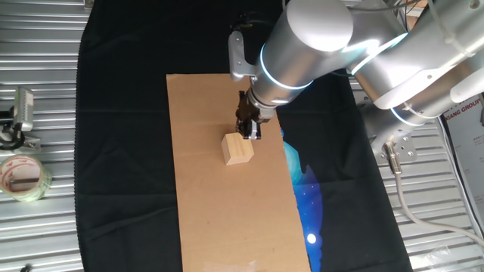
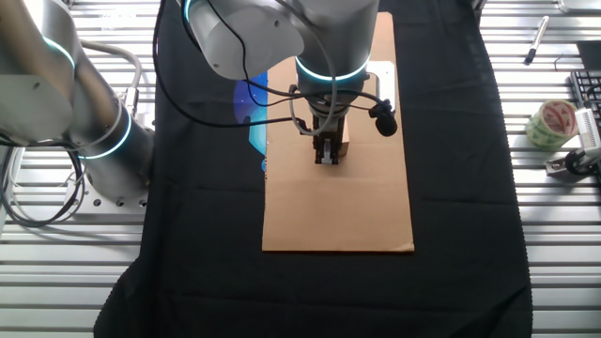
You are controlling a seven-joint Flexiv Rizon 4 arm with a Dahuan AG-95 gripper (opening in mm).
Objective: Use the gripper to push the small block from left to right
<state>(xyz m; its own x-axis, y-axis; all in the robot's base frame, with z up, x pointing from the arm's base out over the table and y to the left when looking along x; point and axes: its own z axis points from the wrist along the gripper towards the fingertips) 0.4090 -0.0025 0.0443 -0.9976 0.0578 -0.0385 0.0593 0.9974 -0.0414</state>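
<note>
The small block (image 1: 237,149) is a light tan wooden cube lying on the long brown cardboard sheet (image 1: 227,204). My gripper (image 1: 250,133) points down with its narrow black fingers together, and its tip sits right at the block's upper right corner, touching or nearly touching it. In the other fixed view the gripper (image 2: 327,160) stands in front of the block (image 2: 345,146) and hides most of it; only a tan sliver shows beside the fingers. Nothing is held between the fingers.
The cardboard lies on a black cloth (image 1: 121,151) with a blue printed patch (image 1: 306,189) beside it. A tape roll (image 1: 23,177) and a metal clip (image 1: 23,112) lie off the cloth. The silver arm (image 1: 393,53) hangs over one side.
</note>
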